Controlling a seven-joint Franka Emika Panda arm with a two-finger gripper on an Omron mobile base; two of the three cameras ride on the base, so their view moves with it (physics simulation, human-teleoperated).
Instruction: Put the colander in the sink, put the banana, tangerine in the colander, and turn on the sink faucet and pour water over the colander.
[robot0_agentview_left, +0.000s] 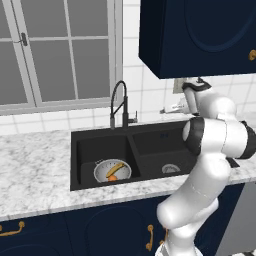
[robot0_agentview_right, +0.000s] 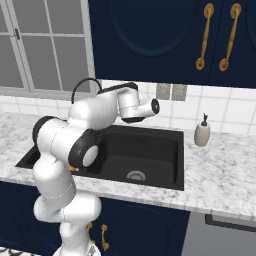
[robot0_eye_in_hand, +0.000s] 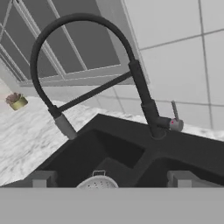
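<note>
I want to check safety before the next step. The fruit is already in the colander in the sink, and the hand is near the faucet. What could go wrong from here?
1. The lever is small and thin, so the gripper, with fingers apart, may slip past it or bump the sink faucet neck.
2. The spout may not be above the colander in the left basin of the sink, so water might miss the banana and tangerine.

I see a grey-paned window (robot0_agentview_left: 55, 50) on the left, white wall tiles (robot0_agentview_left: 145, 85) beside it, and dark blue upper cabinets (robot0_agentview_right: 165, 37) with brass handles (robot0_agentview_right: 203, 37). The marble counter (robot0_agentview_left: 35, 170) tops blue lower cabinets (robot0_agentview_left: 75, 232).
</note>
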